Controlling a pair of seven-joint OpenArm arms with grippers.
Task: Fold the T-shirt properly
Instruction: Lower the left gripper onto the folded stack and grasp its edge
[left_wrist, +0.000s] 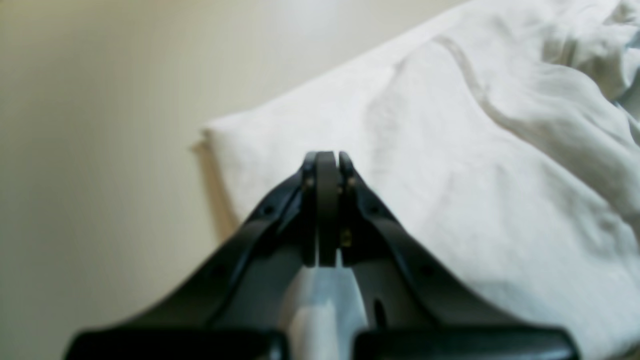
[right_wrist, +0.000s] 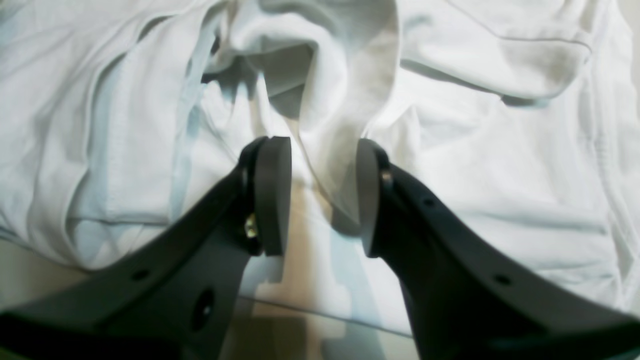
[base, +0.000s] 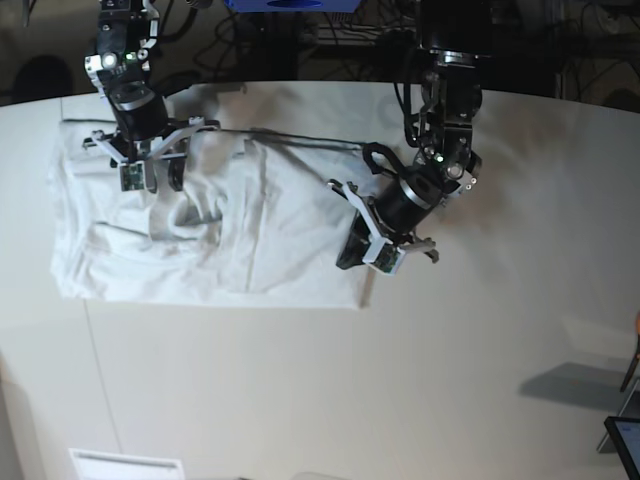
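The T-shirt (base: 200, 240) lies rumpled toward the table's (base: 420, 380) far left corner, part-folded. The left gripper (left_wrist: 327, 160), jaws pressed together and empty, hovers over its near right corner. The right gripper (right_wrist: 322, 195) hovers half-open above a raised fold, not pinching it. Next, I judge: close, lift, smooth flat. No containers in sight

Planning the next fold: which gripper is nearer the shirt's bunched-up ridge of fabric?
Right. The right gripper is open above the raised ridge. The left gripper is shut over the flat corner of the T-shirt, at the opposite side.
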